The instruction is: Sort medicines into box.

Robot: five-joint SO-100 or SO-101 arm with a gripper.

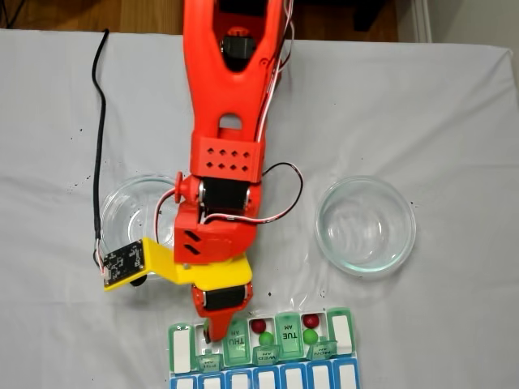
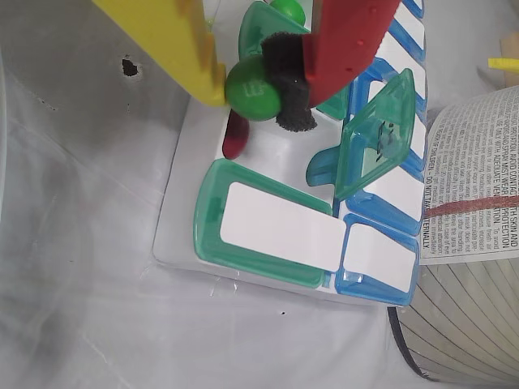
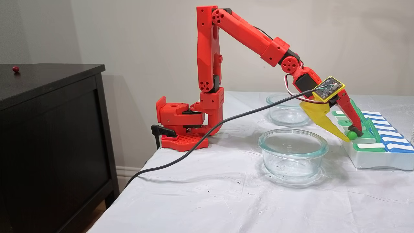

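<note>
My gripper point(image 2: 255, 96) is shut on a bright green medicine ball point(image 2: 247, 85), pinched between the yellow finger and the red finger's black pad. It hangs just over an open compartment of the box point(image 2: 178, 219), where a dark red ball point(image 2: 234, 139) lies. The side fixed view shows the same green ball point(image 3: 352, 135) in the gripper point(image 3: 353, 133) at the box's point(image 3: 375, 160) near end. From above, the gripper point(image 1: 215, 327) is over the box's point(image 1: 285, 334) left part. Two more open compartments each hold a red ball point(image 1: 258, 326) and a green ball point(image 1: 266, 339).
Two round clear glass dishes point(image 1: 365, 225) point(image 1: 134, 212) stand behind the box, on either side of the arm. A black cable point(image 1: 99, 121) runs across the cloth. A printed container point(image 2: 474, 186) stands beside the box. One dark red ball point(image 3: 15, 68) lies on the black cabinet.
</note>
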